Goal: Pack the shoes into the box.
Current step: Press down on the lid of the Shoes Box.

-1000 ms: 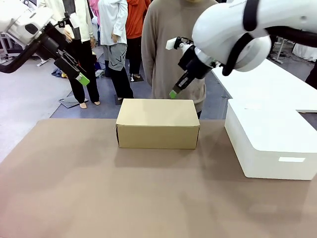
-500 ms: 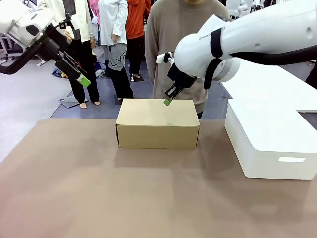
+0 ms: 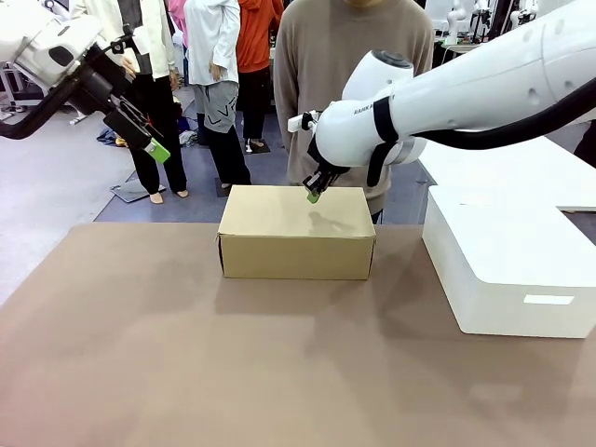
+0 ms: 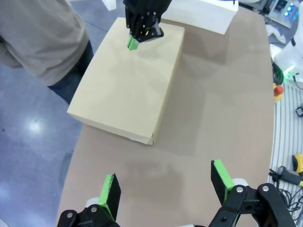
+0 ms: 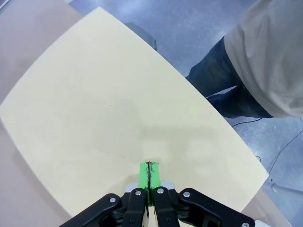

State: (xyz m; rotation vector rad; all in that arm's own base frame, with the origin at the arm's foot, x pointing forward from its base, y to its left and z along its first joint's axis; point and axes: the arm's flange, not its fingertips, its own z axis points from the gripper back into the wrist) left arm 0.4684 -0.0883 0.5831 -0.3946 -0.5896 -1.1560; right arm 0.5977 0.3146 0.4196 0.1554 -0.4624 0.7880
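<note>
Front view shows the box [image 3: 296, 232] closed, lid flat, on the brown tabletop [image 3: 186, 354] at its far middle, in front of a person in a beige sweater [image 3: 354, 84]. The right hand [image 3: 313, 195] hangs just above the lid's far edge, right of centre, its green pads pressed together around nothing. The left hand [image 3: 149, 142] is raised high at the left, off the tabletop; its spread is unclear from this angle. A large white block [image 3: 507, 265] lies to the right of the box, apart from it. Left wrist view looks down on the box [image 4: 128, 85] from above, the left hand's [image 4: 165, 187] fingers [image 4: 111, 193] spread wide and empty over bare tabletop, the right hand [image 4: 133, 43] over the lid's far end. Right wrist view has the right hand's [image 5: 150, 176] pads closed flat together just over the tan lid [image 5: 118, 118].
</note>
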